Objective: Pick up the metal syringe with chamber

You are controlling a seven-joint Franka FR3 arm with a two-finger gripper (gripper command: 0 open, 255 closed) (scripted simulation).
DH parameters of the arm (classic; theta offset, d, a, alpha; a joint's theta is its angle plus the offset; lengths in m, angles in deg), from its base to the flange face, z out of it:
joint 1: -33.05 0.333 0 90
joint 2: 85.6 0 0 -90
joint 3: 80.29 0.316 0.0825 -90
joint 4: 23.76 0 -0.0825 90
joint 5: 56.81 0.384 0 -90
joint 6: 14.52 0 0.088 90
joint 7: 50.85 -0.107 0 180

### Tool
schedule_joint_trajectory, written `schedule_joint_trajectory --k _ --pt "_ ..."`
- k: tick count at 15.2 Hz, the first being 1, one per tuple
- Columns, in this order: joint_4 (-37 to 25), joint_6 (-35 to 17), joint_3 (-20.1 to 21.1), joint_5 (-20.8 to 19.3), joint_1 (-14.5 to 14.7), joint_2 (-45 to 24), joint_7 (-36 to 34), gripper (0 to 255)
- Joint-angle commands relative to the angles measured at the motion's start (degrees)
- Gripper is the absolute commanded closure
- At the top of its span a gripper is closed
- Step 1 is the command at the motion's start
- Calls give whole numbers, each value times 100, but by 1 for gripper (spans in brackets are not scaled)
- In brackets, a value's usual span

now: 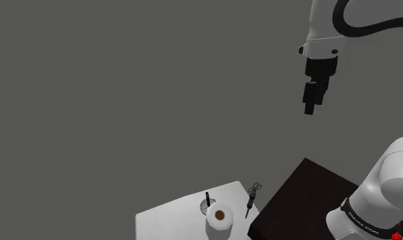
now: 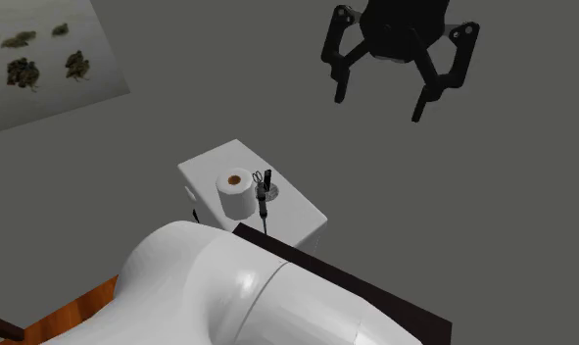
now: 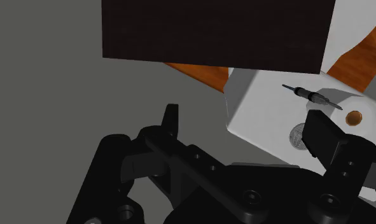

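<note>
Shoulder view shows the claw [image 1: 310, 106] hanging high, jaws spread wide and empty, well apart from the slim dark syringe [image 1: 249, 200] lying along the white counter's [image 1: 169, 217] edge nearest the dark stand [image 1: 309, 198], beside a paper roll [image 1: 219, 218]; a sound approach would descend over its barrel, straddling it crosswise.

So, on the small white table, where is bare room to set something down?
The table is bare on the shoulder view's left of the paper roll. Crowded: the roll, the black stick in a mesh disc and the syringe sit close together toward the stand.
</note>
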Motion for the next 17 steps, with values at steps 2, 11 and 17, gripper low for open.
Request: schedule_joint_trajectory --k 2,11,17 --pt "130 -118 91 92 12 -24 -157 0" --pt "1002 -1368 934 964 200 -664 -1496 0" --pt "1237 -2377 1495 1515 355 -1555 -2306 0"
